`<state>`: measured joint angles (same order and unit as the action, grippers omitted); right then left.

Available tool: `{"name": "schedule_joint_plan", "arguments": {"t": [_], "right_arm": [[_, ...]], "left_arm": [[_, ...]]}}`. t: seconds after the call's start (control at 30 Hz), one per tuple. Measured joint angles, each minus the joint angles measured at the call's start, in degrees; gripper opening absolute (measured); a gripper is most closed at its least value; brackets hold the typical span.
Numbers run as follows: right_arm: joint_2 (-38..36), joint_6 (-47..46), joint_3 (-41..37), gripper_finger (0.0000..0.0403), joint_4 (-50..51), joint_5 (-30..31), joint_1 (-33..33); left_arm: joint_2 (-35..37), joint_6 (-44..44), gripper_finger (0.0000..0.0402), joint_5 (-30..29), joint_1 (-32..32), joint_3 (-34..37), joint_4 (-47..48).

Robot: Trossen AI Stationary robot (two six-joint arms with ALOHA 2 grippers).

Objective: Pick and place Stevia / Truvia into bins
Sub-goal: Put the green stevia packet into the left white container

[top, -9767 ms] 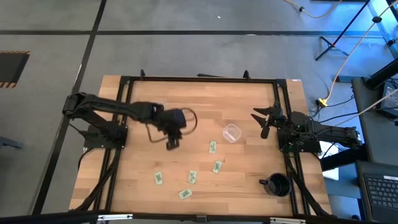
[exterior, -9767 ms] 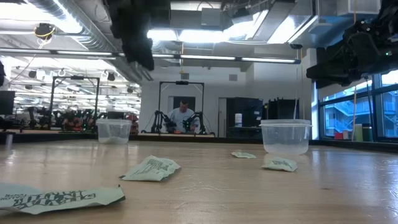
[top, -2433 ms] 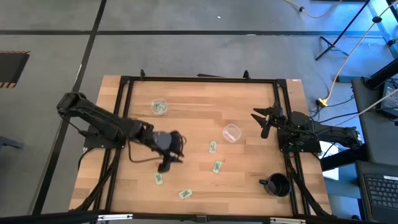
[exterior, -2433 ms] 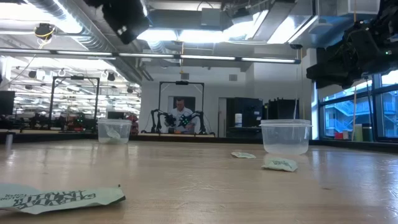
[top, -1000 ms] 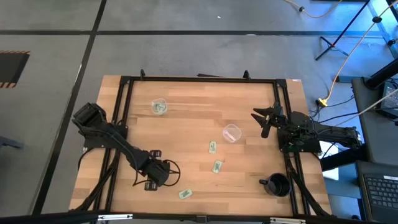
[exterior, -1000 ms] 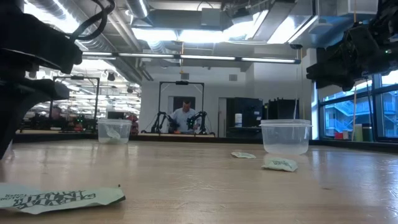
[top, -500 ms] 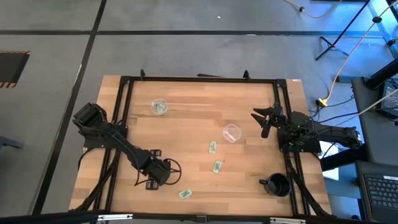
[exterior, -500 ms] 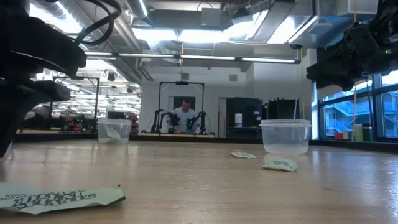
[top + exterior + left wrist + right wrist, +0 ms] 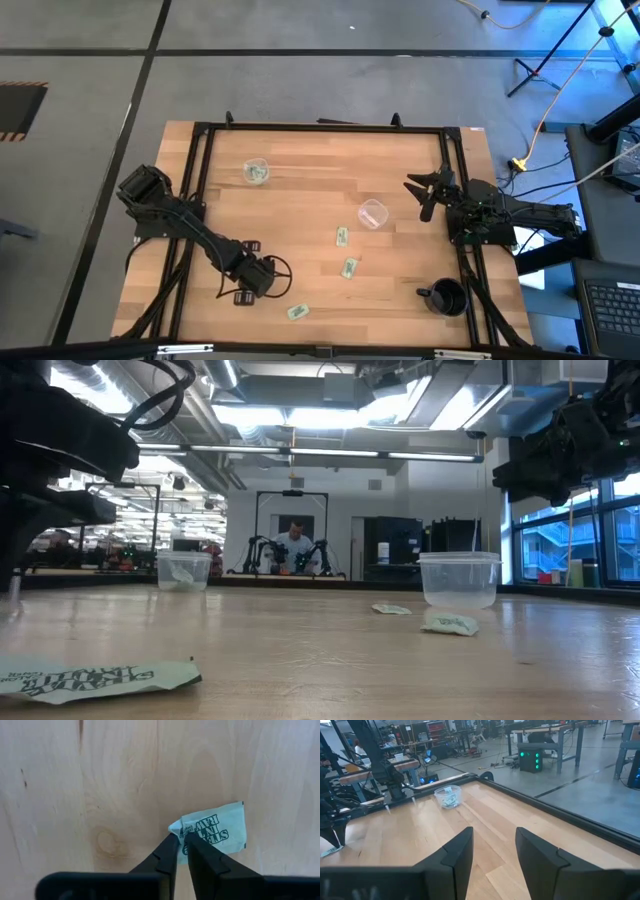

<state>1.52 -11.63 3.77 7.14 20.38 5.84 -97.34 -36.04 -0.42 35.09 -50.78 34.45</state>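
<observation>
My left gripper (image 9: 243, 293) sits low at the lower left of the overhead frame, down on the wooden table (image 9: 310, 190). In my left wrist view its fingertips (image 9: 172, 840) are pinched nearly together at the corner of a green-and-white Stevia packet (image 9: 215, 832) lying flat on the wood.

My right gripper (image 9: 427, 195) waits right of centre in the overhead frame, fingers spread apart and holding nothing.

One clear cup (image 9: 256, 172) stands in the upper left of the table with a packet inside; the other clear cup (image 9: 373, 213) stands right of centre. Three more packets lie loose: one (image 9: 342, 237) just below that second cup, one (image 9: 349, 268) lower still, one (image 9: 297, 312) near the bottom edge. A black mug (image 9: 448, 297) stands at the lower right.
</observation>
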Motion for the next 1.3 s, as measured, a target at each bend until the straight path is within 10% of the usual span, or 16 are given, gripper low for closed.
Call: {"name": "schedule_joint_plan", "arguments": {"t": [0.6, 0.97, 1.3], "right_arm": [[-0.02, 0.1, 0.0, 0.0152, -0.01, 0.0, -0.01], [-0.02, 0.12, 0.0, 0.0152, 0.0, -0.02, 0.01], [-0.02, 0.32, 0.0, 0.0152, -0.02, 0.0, -0.01]], "left_arm": [[9.05, -3.22, 0.0002, -0.12, -1.35, 0.15, 3.43], [23.51, -15.73, 0.0003, -23.84, -9.06, 0.2, 17.84], [27.37, -4.39, 0.0003, -31.48, -29.02, 0.13, 18.79]]}}
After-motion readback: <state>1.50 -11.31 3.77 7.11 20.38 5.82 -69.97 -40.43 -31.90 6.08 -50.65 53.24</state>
